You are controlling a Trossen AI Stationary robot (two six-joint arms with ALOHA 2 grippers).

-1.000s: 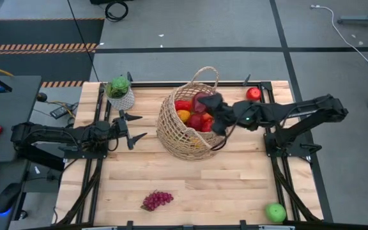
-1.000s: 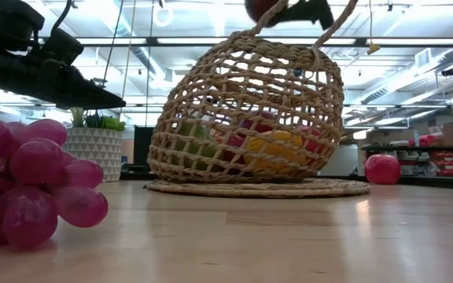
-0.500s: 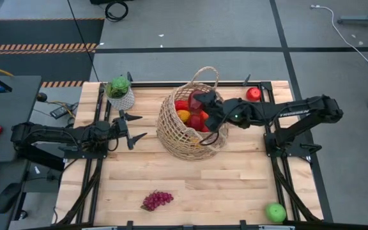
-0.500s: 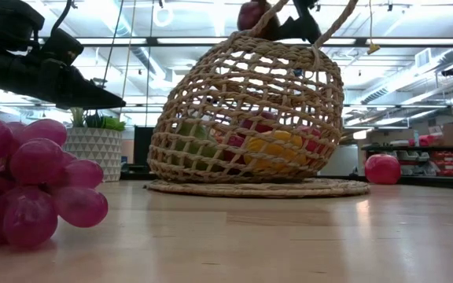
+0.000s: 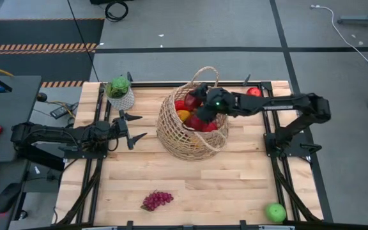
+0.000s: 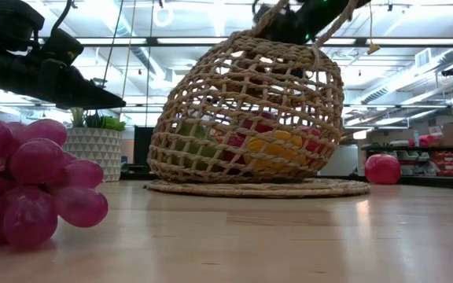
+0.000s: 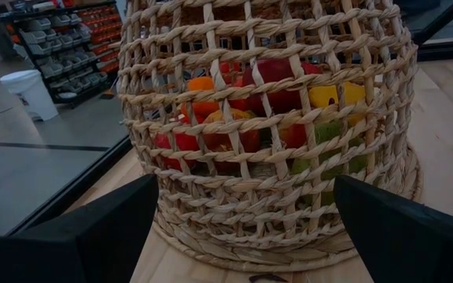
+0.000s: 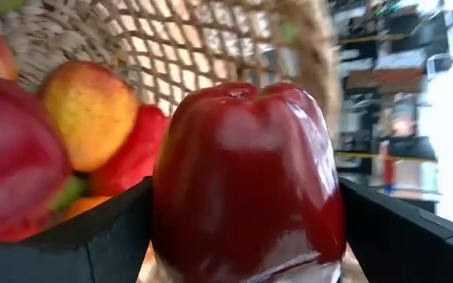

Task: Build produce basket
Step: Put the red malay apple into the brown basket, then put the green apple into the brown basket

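The tan wicker basket [image 5: 190, 124] stands mid-table with red, orange and yellow produce [image 7: 278, 79] inside. My right gripper [image 5: 201, 101] reaches over the basket's opening from the table's right, shut on a dark red apple [image 8: 246, 177]. That apple hangs just above the fruit in the basket [image 8: 89, 114]. My left gripper [image 5: 135, 128] stands open at the basket's left side, facing its wall [image 7: 274, 157], touching nothing. A purple grape bunch [image 5: 157, 200] lies near the front edge, and a green apple [image 5: 275, 212] lies at the front right corner. My right gripper pinches the dark red apple by its two opposite sides [image 8: 167, 228] between its two fingers [image 8: 93, 240]. It comes slanting down from the table's right. The apple is lifted clear, over the basket's opening and above the produce inside.
A red apple [image 5: 253, 93] lies at the far right by the table's frame. A green plant in a white pot [image 5: 120, 93] stands at the far left. The basket's loop handle [image 5: 204, 75] arches over the far side of the opening. Bare wood lies in front of the basket.
My right gripper has carried the dark red apple down and toward the table's left, over the basket's opening, rolling its wrist as it went. The arm has swung toward the far edge. The apple stays between the fingers.
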